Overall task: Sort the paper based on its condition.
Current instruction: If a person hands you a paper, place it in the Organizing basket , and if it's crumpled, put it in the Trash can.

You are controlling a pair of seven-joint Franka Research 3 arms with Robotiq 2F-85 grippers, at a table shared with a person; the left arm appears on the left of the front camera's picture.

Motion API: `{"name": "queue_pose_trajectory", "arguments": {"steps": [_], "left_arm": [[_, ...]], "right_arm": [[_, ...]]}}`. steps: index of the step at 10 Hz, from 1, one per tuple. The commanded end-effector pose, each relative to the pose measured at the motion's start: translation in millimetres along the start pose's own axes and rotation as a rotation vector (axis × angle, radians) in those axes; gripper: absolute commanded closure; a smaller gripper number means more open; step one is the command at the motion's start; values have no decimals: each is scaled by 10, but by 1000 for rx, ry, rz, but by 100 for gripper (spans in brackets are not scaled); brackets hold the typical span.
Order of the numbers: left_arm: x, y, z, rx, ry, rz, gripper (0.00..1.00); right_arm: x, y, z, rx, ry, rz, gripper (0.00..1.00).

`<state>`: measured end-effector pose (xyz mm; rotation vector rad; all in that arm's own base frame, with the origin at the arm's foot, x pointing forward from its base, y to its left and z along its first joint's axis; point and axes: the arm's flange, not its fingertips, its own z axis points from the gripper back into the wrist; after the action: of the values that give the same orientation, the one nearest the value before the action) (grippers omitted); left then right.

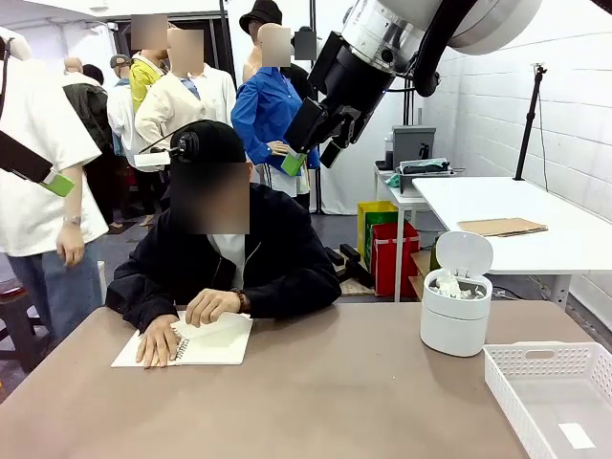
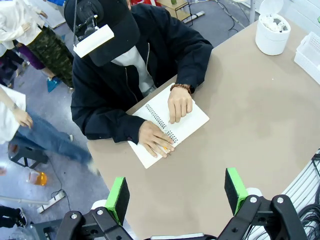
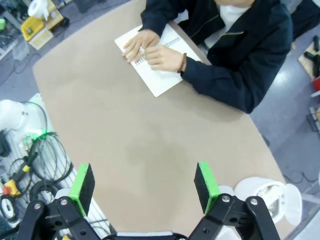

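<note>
Paper wads (image 1: 457,285) sit crushed together inside a small white bin (image 1: 455,330) with its flip lid raised, at the right of the front view on the brown tabletop (image 1: 335,402). One flat slip (image 1: 577,435) of white paper lies on the floor of a white perforated basket (image 1: 516,397) in the lower right corner, just beside the bin. At the far side, left of centre, a person (image 1: 277,258) in a dark jacket bends over an open spiral notebook (image 1: 215,352), with both hands resting on its pages. The left pincer (image 2: 176,195) hangs high above the tabletop, its green pads spread wide with nothing between them. The right pincer (image 3: 144,186) is likewise raised well above the tabletop, jaws apart and empty, the bin visible at the lower right of its wrist view.
</note>
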<state>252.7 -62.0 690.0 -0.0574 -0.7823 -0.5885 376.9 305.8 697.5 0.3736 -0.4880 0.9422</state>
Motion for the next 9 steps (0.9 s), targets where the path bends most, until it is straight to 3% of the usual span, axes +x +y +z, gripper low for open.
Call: {"name": "queue_pose_trajectory", "arguments": {"steps": [1,9], "left_arm": [[1,-4,5,0,-1,2,0],[1,-4,5,0,-1,2,0]], "right_arm": [[-6,-10,5,4,1,-9,0],[-6,-10,5,4,1,-9,0]]}}
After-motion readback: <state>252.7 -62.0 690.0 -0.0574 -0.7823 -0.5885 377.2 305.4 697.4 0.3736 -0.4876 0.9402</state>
